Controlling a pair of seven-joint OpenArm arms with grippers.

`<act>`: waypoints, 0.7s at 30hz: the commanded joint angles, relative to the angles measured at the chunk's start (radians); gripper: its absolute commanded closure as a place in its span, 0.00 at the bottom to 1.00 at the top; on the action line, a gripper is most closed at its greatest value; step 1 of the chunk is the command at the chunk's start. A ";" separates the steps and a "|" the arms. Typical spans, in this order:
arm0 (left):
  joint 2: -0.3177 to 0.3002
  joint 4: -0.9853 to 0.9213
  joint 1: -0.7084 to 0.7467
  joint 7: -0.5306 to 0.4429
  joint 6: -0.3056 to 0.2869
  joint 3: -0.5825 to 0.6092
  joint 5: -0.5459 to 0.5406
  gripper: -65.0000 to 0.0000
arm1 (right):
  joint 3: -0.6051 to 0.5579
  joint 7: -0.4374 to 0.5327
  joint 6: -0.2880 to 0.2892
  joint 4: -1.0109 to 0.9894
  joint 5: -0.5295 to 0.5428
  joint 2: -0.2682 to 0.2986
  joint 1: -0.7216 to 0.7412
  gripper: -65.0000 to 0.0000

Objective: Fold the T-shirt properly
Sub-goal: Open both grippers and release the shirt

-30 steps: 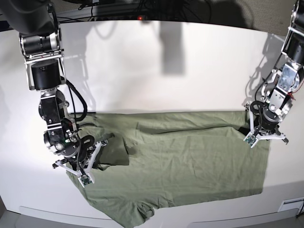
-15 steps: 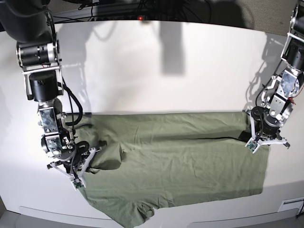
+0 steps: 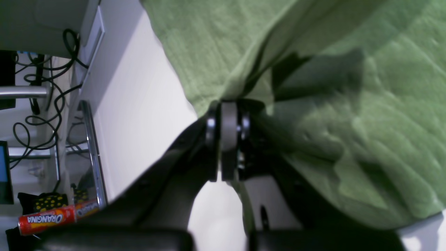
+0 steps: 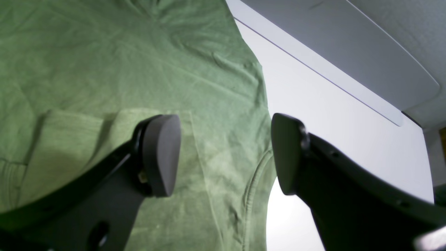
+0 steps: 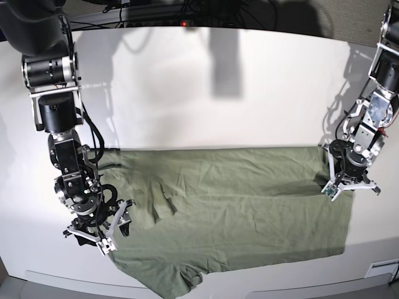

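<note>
One fold is looking roughly half made, so I'm calling this partway at best. Nearest the camera in the base view, a crumpled bit of cloth [image 5: 171,280] is poking out past the lower edge of the T-shirt [image 5: 249,230], which is lying spread across the near part of the table [image 5: 168,81]. A bit further back, the right gripper [image 4: 223,153] is hanging over the shirt's side, its fingers [image 4: 169,153] spreading wide with nothing between them, and its arm is reaching down with the tips pointing at the cloth. Over on the opposite side, the left gripper [image 3: 228,104] is pressing its fingers together and pinching a raised edge of the fabric, its arm angling down and inward. Behind both, the far section of the shirt is doubling over onto the nearer layer: the overlap is sitting fairly straight through the middle, but its corner by the left gripper is slumping and wrinkling. So, IMO, the first fold is mostly there, while flattening that corner, letting go on the left, tucking in the stray bit and making the remaining folds are all still waiting. Beyond the shirt, bare white tabletop is stretching away.
</note>
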 commanded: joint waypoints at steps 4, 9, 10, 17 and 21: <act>-0.017 0.011 -0.030 -0.013 0.019 -0.008 0.008 1.00 | 0.007 0.018 -0.008 0.016 0.008 0.009 0.038 0.37; -0.017 0.011 -0.030 -0.013 0.019 -0.008 0.008 1.00 | 0.007 0.016 -0.008 0.016 0.008 0.009 0.038 0.37; -0.017 0.011 -0.030 -0.012 0.019 -0.008 0.011 1.00 | 0.007 0.011 -0.008 0.016 0.008 0.009 0.038 0.37; -0.017 0.011 -0.031 -0.010 0.019 -0.008 0.118 0.72 | 0.007 -0.019 -0.008 0.016 0.008 0.009 0.037 0.37; -0.017 0.011 -0.031 0.042 0.107 -0.008 0.124 0.63 | 0.007 -0.020 -0.008 0.016 0.008 0.009 0.037 0.37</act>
